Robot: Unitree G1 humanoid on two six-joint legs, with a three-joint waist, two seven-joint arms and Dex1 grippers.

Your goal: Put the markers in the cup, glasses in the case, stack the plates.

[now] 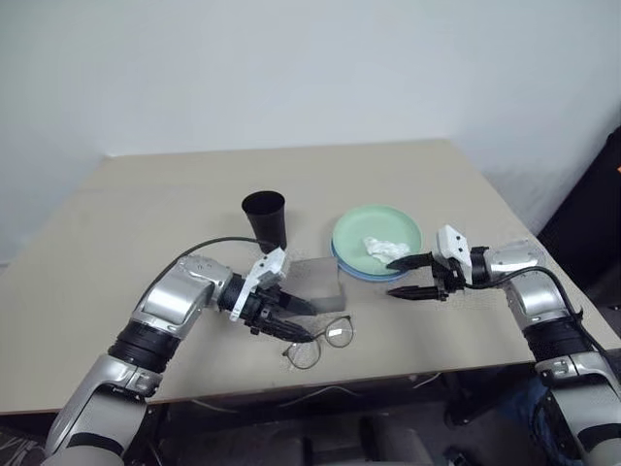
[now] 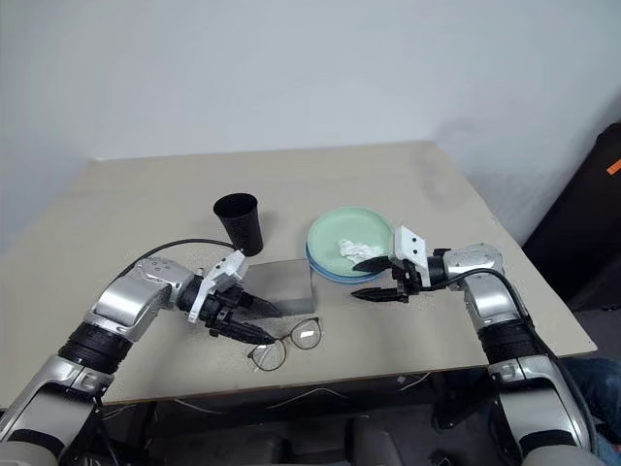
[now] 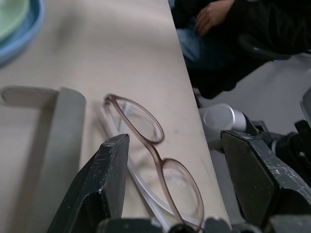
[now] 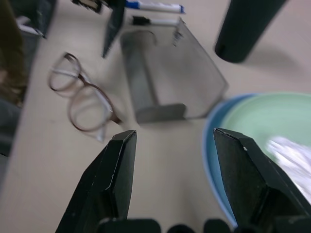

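Left eye view: the mint green plate (image 1: 378, 229) is seen stacked on the light blue plate (image 1: 342, 263) right of centre, with a crumpled tissue (image 1: 384, 249) on top. The black cup (image 1: 265, 219) stands upright at centre, the grey case (image 1: 321, 285) below it, the glasses (image 1: 320, 342) nearer the bench (image 1: 136, 214) edge. The left gripper (image 1: 302, 320) hovers over the glasses, jaws apart and empty; the right gripper (image 1: 407, 276) is beside the plates, jaws apart, empty.

Left wrist view: the glasses lie between the jaws.

Right wrist view: two markers (image 4: 154, 13) lie at upper centre, beyond the case.
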